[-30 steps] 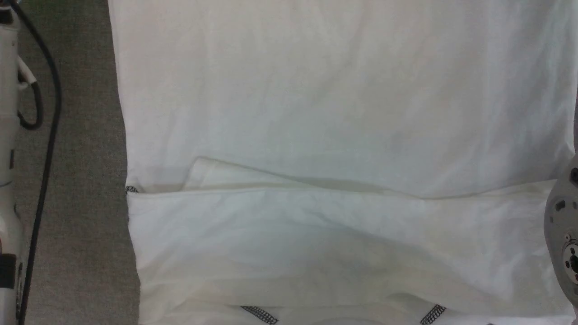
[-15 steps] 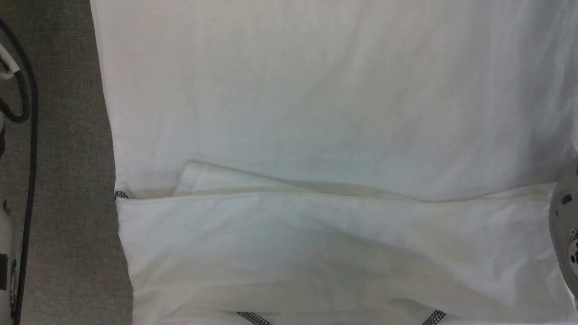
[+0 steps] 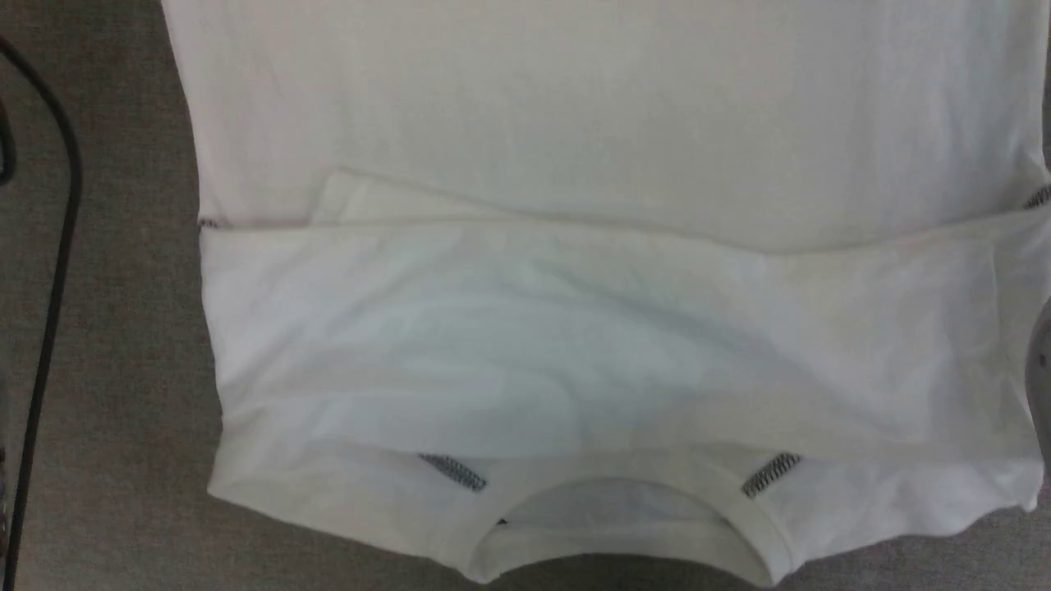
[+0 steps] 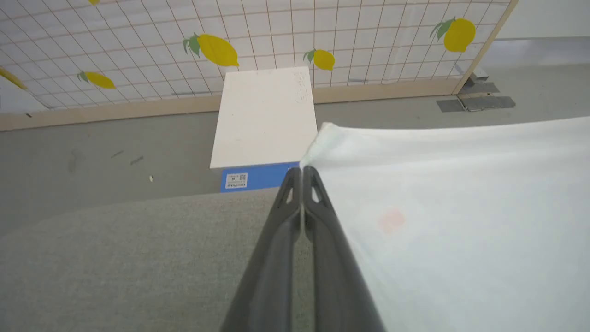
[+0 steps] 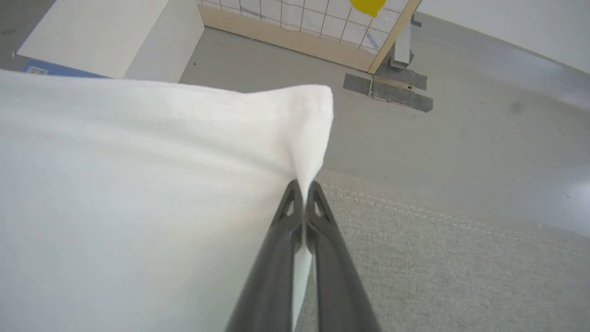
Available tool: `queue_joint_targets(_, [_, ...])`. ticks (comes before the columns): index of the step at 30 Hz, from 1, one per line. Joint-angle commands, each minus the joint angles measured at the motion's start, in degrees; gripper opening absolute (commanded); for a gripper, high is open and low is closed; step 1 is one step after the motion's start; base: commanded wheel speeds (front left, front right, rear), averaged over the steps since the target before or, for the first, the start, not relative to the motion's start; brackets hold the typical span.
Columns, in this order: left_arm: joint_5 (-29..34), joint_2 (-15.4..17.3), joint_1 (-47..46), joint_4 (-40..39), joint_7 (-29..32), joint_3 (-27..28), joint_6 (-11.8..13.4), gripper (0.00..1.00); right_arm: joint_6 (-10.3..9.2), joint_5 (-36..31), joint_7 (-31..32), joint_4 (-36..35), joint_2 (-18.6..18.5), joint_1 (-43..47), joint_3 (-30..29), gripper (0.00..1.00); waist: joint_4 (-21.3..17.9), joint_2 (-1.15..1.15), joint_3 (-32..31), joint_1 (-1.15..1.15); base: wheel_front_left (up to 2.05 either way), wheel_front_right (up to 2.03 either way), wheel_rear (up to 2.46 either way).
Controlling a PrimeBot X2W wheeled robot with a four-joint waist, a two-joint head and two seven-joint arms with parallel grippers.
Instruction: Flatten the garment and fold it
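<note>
On the grey cloth-covered bench [image 3: 123, 369] the garment [image 3: 525, 107] lies spread out with its far end lifted, a white long-sleeved shirt. Its neck opening [image 3: 608, 509] points toward the near edge of the bench. Two short dark stitched seams [image 3: 453, 472] run outward from the collar, one on each side. A band of white sleeve fabric [image 3: 575, 328] is folded across the body, reaching from the garment's left edge to its right edge. The body continues toward the far edge of the bench. A black cable [image 3: 57, 271] runs over the bench along the left side, well apart from the garment.

Left gripper [image 4: 302, 171]: the two dark fingers are pressed together. The tips meet one far corner of the garment, and the fabric rises from them. This corner is held up above the bench.

Right gripper [image 5: 304, 184]: the fingers are pressed together and pinch the other far corner of the garment. White fabric shows in the slit between them and bunches into a peak above the tips. The stitched far edge of the bench runs beyond.

Past the far edge, a white block [image 4: 265, 115] with a blue labelled side stands on the grey floor [image 4: 92, 152]. Behind it stands a tiled panel printed with lemons [image 4: 138, 46].
</note>
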Motion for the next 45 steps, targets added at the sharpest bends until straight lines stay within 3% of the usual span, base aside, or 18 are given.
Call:
queue_joint_targets(1, [1.40, 0.98, -1.59, 0.62, -2.30, 0.22, 0.76, 0.00, -0.09, -0.86, -1.98, 0.62, -0.66, -1.41, -0.65, 0.00, -0.18, 0.00, -0.86, 0.00, 0.00, 0.00, 0.00])
queue_joint_targets(6, [2.86, 0.14, -3.03, 3.58, -9.71, 0.10, 0.26, 0.00, -0.09, -1.72, -8.08, 3.61, -0.17, -2.32, -2.74, 0.00, -0.57, 0.00, -3.86, 0.00, 0.00, 0.00, 0.00])
queue_joint_targets(12, [-0.54, -2.25, 0.65, 6.08, -14.79, 0.29, -2.87, 0.00, -0.09, 2.21, -13.27, 6.18, -0.71, 1.93, -1.50, 0.00, -0.48, 0.00, -9.78, 0.00, 0.00, 0.00, 0.00])
queue_joint_targets(18, [-6.58, -3.81, 13.56, 2.22, -19.50, 0.67, -5.06, 0.00, -0.09, 14.59, -16.51, 1.95, -4.89, 16.36, 3.38, 0.00, -0.01, 0.00, -19.02, 0.00, 0.00, 0.00, 0.00])
queue_joint_targets(23, [-10.47, -2.85, 25.48, -3.67, -20.20, 0.98, -5.51, 0.00, -0.09, 22.74, -16.12, -4.87, -6.13, 29.20, 1.41, 0.00, -0.23, 0.00, -24.72, 0.00, 0.00, 0.00, 0.00])
queue_joint_targets(29, [-13.96, -2.94, 40.30, -12.14, -21.36, 2.54, -3.63, 0.00, -0.09, 27.60, -14.95, -13.86, -4.22, 44.82, -2.65, 0.00, -0.01, 0.00, -30.80, 0.00, 0.00, 0.00, 0.00])
queue_joint_targets(36, [-15.92, -4.32, 57.65, -22.13, -22.48, 3.12, 1.16, 0.00, -0.09, 29.64, -14.28, -19.52, -0.80, 59.08, -5.32, 0.00, -0.49, 0.00, -36.28, 0.00, 0.00, 0.00, 0.00])
queue_joint_targets(45, [-16.86, -6.23, 70.34, -24.00, -21.60, 0.33, 4.15, 0.00, -0.09, 29.58, -14.46, -20.64, 1.69, 71.21, -6.84, 0.00, -0.32, 0.00, -39.46, 0.00, 0.00, 0.00, 0.00])
